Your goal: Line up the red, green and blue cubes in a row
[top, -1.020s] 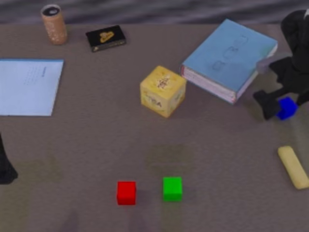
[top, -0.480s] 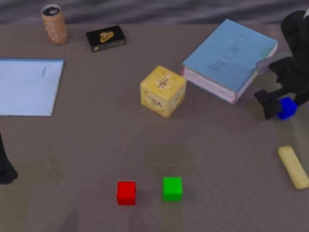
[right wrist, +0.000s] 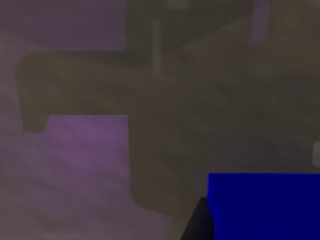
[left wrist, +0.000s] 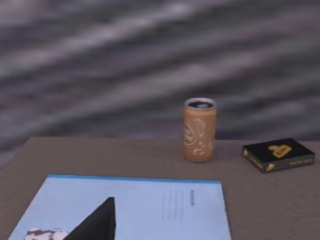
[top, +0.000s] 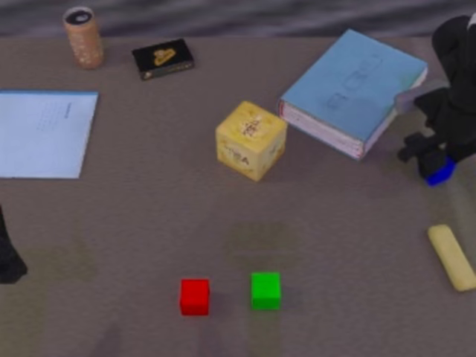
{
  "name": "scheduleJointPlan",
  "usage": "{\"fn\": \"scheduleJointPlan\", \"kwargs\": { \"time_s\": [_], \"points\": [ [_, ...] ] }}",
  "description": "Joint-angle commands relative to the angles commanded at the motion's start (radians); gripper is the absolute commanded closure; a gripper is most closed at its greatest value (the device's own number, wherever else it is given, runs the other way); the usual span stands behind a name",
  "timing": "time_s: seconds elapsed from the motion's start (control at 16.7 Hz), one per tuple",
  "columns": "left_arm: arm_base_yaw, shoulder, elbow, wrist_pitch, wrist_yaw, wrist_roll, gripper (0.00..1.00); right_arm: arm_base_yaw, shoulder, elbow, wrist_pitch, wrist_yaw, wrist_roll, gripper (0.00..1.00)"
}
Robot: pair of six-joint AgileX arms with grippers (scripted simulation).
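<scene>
Bench (top: 149, 223): brown, carrying all items.
Book (top: 353, 89): light blue, far right.
Yellow box (top: 251, 140): centre, beside book.
Right hand (top: 433, 165): near right edge, fingers clamped on blue cube (top: 440, 172), just past book's corner.
Left hand (top: 9, 260): parked at left edge, fingers unclear.
Red cube (top: 195, 296), green cube (top: 265, 290): front centre, side by side, apart.

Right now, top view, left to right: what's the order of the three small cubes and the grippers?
Left gripper parked at the left edge → red cube → green cube → right gripper on the blue cube at the right.
</scene>
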Motion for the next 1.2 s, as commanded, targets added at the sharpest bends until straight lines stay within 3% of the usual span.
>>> {"fn": "scheduleJointPlan", "kwargs": {
  "time_s": [0.6,1.2],
  "points": [
    [0.000,0.000,0.000,0.000,0.000,0.000,0.00,-0.001,-0.020,0.006,-0.011,-0.006,0.005,1.00],
    [0.000,0.000,0.000,0.000,0.000,0.000,0.00,0.007,-0.096,0.154,-0.236,-0.006,0.003,1.00]
  ]
}}
